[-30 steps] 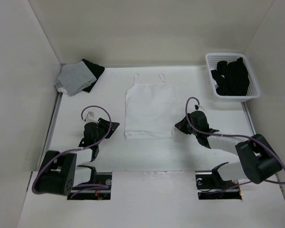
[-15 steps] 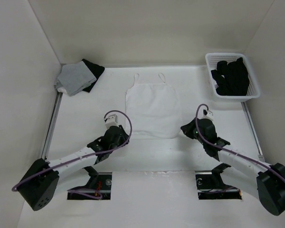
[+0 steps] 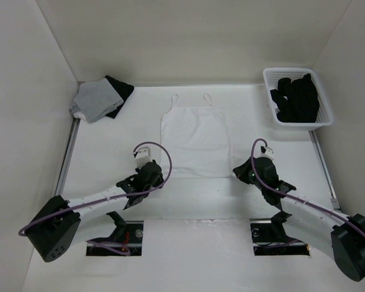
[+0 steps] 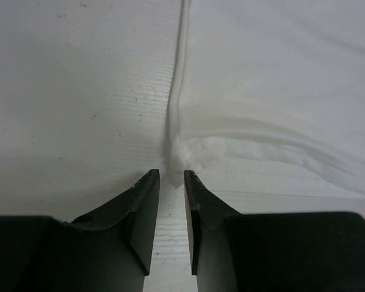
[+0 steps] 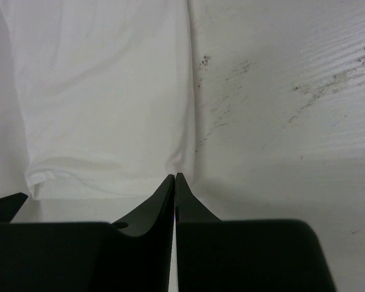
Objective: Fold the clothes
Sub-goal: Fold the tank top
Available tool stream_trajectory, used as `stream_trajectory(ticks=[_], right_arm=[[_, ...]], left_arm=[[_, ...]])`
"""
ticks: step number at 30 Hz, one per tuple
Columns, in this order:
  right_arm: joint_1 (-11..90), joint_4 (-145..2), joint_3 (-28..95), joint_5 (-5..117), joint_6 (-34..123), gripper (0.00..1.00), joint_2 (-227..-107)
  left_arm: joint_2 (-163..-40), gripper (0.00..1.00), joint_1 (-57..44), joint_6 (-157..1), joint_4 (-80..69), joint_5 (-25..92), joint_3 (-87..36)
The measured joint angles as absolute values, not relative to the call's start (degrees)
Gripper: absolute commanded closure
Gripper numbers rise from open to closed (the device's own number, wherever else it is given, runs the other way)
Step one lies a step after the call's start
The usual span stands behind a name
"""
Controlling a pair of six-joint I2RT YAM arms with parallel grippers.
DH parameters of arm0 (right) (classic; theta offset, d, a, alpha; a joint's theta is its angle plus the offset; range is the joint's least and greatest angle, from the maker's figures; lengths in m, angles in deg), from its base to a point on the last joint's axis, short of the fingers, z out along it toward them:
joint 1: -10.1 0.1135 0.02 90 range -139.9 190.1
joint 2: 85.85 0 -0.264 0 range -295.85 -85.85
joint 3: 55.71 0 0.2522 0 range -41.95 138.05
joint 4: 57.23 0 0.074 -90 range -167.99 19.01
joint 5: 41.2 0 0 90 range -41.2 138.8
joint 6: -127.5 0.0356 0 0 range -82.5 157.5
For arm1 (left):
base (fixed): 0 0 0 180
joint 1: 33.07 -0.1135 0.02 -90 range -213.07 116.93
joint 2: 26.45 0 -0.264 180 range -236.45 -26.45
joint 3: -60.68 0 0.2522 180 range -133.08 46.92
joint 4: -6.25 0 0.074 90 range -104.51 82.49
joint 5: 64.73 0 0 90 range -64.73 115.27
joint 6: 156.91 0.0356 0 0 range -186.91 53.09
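Top external view: the white desk [image 3: 109, 140] stretches away from both pincers to the far walls. The clothes [image 3: 194, 140], one plain white strappy top, lie flat on the desk between the two pincers and reach away beyond them, with the straps at the far end and the hem nearest the pincers.

Well beyond the right pincer [image 3: 237, 170] and off to its right, a white basket [image 3: 301, 126] sits in the far corner of the desk with black garments [image 3: 295, 97] heaped inside. Well beyond the left pincer [image 3: 158, 177] and off to its left, a folded light grey garment [image 3: 96, 99] lies on top of a black garment [image 3: 121, 88] in the other far corner.

The left arm [image 3: 97, 201] reaches out low over the desk, and its pincer sits at the near left corner of the clothes. The right arm [image 3: 304, 210] does the same on the other side, with its pincer at the near right corner.

In the left wrist view, the left pincer's jaws are apart with a narrow gap between them. Nothing is in that gap. The puckered left corner of the hem lies just ahead of the tips, and the side seam runs straight away from them.

In the right wrist view, the right pincer's jaws are closed tip to tip, right at the hem and just inside the garment's right edge. I cannot tell whether any cloth is caught between them. The hem curls up slightly to the left of the tips, and bare, scuffed desk lies to their right.
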State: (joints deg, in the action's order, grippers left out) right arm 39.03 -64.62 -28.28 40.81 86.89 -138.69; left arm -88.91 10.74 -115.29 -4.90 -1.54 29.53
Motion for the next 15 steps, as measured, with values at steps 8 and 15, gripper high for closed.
stream_trajectory(ticks=[8, 15], right_arm=[[39.09, -64.6, -28.28, 40.81, 86.89, 0.96, -138.71], [39.51, -64.58, -28.3, 40.79, 87.04, 0.96, -138.71]], left_arm=[[-86.64, 0.77, 10.35, -115.4, -1.8, -0.58, 29.53], [-91.68, 0.78, 9.7, -115.4, 0.0, 0.67, 29.53]])
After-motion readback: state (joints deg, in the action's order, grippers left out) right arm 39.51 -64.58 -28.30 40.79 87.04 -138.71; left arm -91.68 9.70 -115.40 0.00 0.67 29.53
